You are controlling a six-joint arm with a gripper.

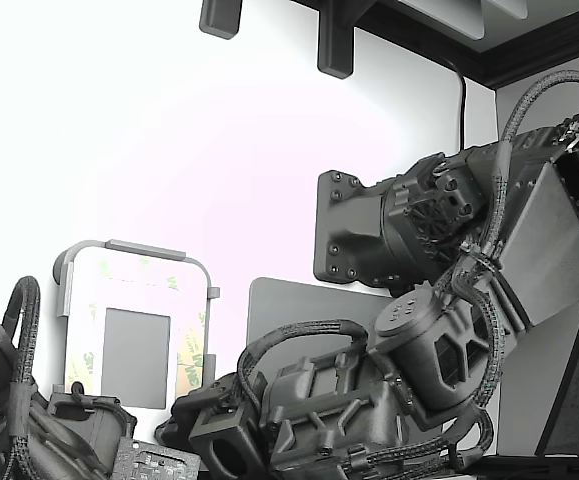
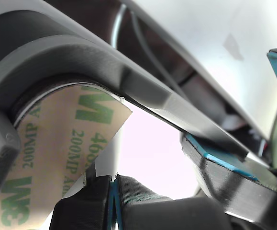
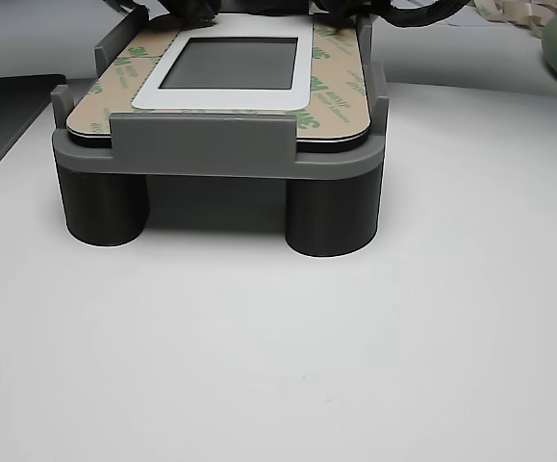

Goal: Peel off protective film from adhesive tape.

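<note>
Wrist view, nearest: the protective film [image 2: 57,158], pale yellowish with green 3M print, fills the 8 o'clock part of the picture. It still lies flat inside the grey frame [image 2: 95,52]. Below it, at 6 o'clock, two dark fingers [image 2: 143,199] meet along a thin blue seam, pressed together. Whether the film's edge is caught between them, cannot tell. A blue-faced dark part [image 2: 224,165] sits at 4 o'clock.

Other view: bare white tabletop [image 3: 278,346] in the near field. Beyond, the frame [image 3: 215,144] stands on two dark round legs. On it lies the adhesive tape [image 3: 341,91], still faced with printed liner, bordering a white plate [image 3: 302,82] with a grey rectangle [image 3: 230,63] in the middle. Dark arm parts [image 3: 187,12] reach in at 12 o'clock, at the far edge.

Exterior view: the arm [image 1: 369,390] crowds 5 o'clock; frame and tape at 8 o'clock.
</note>
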